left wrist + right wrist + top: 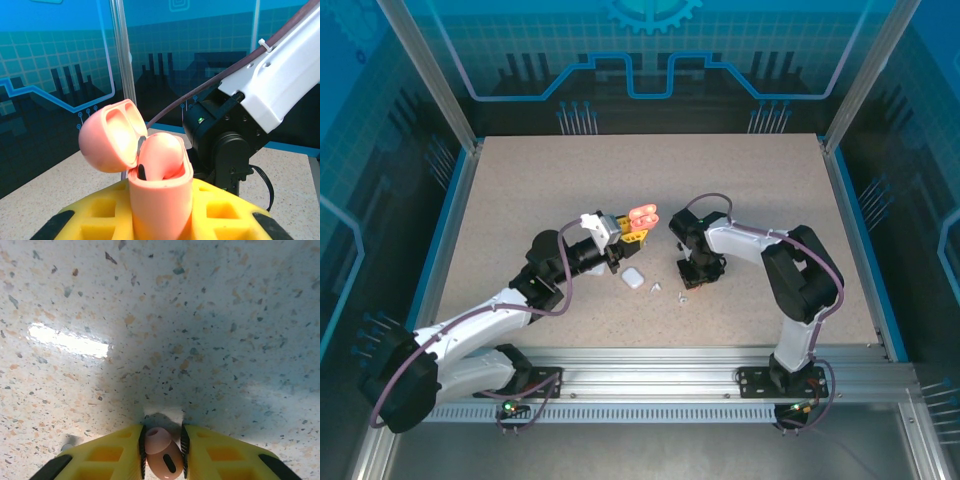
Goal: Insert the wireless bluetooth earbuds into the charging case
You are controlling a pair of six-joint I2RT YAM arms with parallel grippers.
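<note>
I see the far half of the speckled beige tabletop bare, with broad open strips along both side edges. The middle is tight. The left gripper holds a salmon-pink plastic charging case up with its lid open, near the right arm's black wrist. Below, a white pebble-shaped case and tiny white earbuds lie between the arms. Ahead of the right gripper, which pinches a salmon-pink earbud, the table is bare.

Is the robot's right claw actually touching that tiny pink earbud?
Touching. The right wrist view shows the pink earbud pinched in the right gripper, with both black pads pressed against its sides.
</note>
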